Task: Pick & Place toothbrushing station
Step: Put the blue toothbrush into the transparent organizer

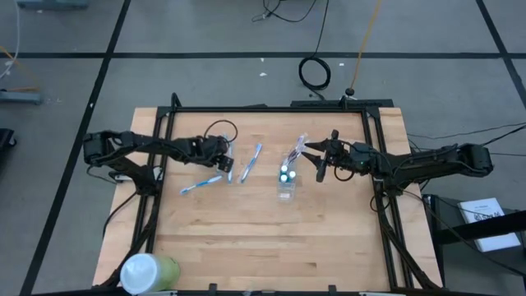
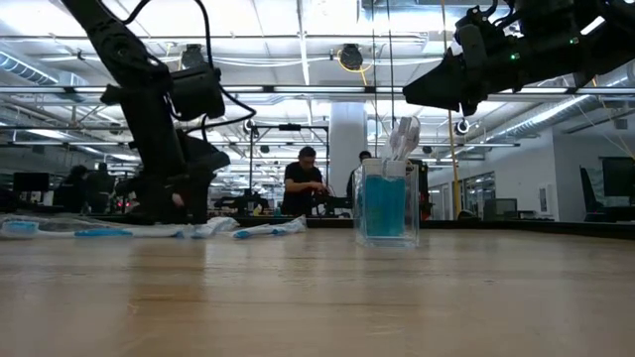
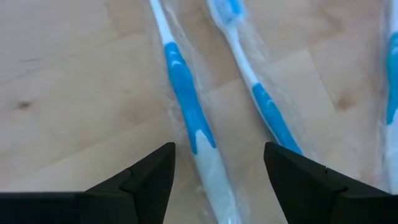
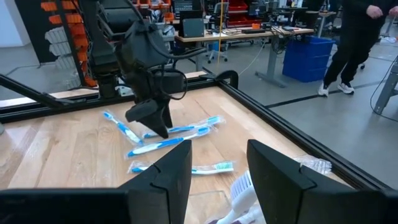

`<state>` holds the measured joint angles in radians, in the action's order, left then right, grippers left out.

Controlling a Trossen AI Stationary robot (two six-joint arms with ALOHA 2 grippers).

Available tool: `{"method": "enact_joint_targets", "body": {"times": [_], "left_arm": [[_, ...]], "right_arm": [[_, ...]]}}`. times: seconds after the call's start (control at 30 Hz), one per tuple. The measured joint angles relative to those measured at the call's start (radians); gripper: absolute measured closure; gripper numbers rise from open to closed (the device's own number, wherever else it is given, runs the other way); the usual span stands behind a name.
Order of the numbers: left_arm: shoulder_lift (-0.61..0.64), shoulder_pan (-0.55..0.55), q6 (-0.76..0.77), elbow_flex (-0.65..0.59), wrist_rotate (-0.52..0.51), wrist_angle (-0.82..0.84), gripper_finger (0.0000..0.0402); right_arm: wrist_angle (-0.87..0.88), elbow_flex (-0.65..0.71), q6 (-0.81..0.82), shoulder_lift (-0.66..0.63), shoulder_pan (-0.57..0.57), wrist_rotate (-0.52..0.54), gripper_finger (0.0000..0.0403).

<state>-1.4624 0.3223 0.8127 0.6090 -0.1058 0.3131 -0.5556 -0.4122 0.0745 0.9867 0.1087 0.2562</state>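
Four blue-and-white toothbrushes in clear wrappers lie flat on the wooden table left of centre (image 1: 201, 184), (image 1: 227, 158), (image 1: 251, 162). My left gripper (image 3: 217, 149) (image 1: 223, 154) points steeply down over them, open. Its fingers stand on either side of one brush's handle (image 3: 186, 106), and I cannot see them touch it. A second brush (image 3: 264, 102) lies beside it. The small clear cup (image 1: 286, 189) (image 2: 386, 203) stands at mid-table with white-capped tubes (image 1: 284, 174) and a wrapped pinkish brush (image 1: 300, 146) sticking out. My right gripper (image 1: 320, 163) (image 4: 219, 155) hangs level and open, above and just right of the cup.
A large pale-green container (image 1: 149, 271) stands at the near left corner. A black frame (image 1: 271, 108) runs along the table's far and side edges. People (image 2: 303, 183) stand in the room behind. Bare wood fills the table's near half.
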Motion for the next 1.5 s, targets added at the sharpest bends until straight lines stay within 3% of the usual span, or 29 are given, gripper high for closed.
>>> {"method": "enact_joint_targets", "body": {"times": [0.2, 0.57, 0.63, 0.83, 1.0, 1.17, 1.3, 1.5], "left_arm": [[-0.003, -0.038, 0.022, 0.001, -0.021, 0.031, 0.0183], [-0.004, -0.054, 0.078, 0.0, -0.105, 0.069, 0.0369], [-0.004, -0.054, 0.06, 0.0, -0.113, 0.052, 0.0386], [0.0, -0.065, 0.011, 0.04, -0.116, 0.057, 0.0364], [0.051, -0.106, -0.059, 0.106, -0.187, 0.063, 0.0386], [0.138, -0.163, -0.159, 0.177, -0.244, 0.037, 0.038], [0.189, -0.243, -0.348, 0.19, -0.235, -0.141, 0.0383], [0.164, -0.376, -0.675, 0.192, -0.196, -0.469, 0.0384]], "right_arm": [[0.0, 0.0, 0.0, 0.0, 0.0, 0.0, 0.0257], [0.0, 0.0, 0.015, 0.0, 0.0, 0.0, 0.0257], [0.0, 0.0, 0.015, 0.0, 0.0, 0.0, 0.0257], [0.0, 0.0, 0.015, 0.0, 0.0, 0.0, 0.0257], [0.008, 0.0, 0.015, 0.0, 0.001, 0.002, 0.0257], [0.007, 0.0, 0.018, 0.0, 0.001, 0.002, 0.0257], [0.007, 0.0, 0.023, 0.0, 0.001, 0.002, 0.0257], [-0.014, 0.0, 0.083, 0.001, 0.002, -0.028, 0.0257]]}}
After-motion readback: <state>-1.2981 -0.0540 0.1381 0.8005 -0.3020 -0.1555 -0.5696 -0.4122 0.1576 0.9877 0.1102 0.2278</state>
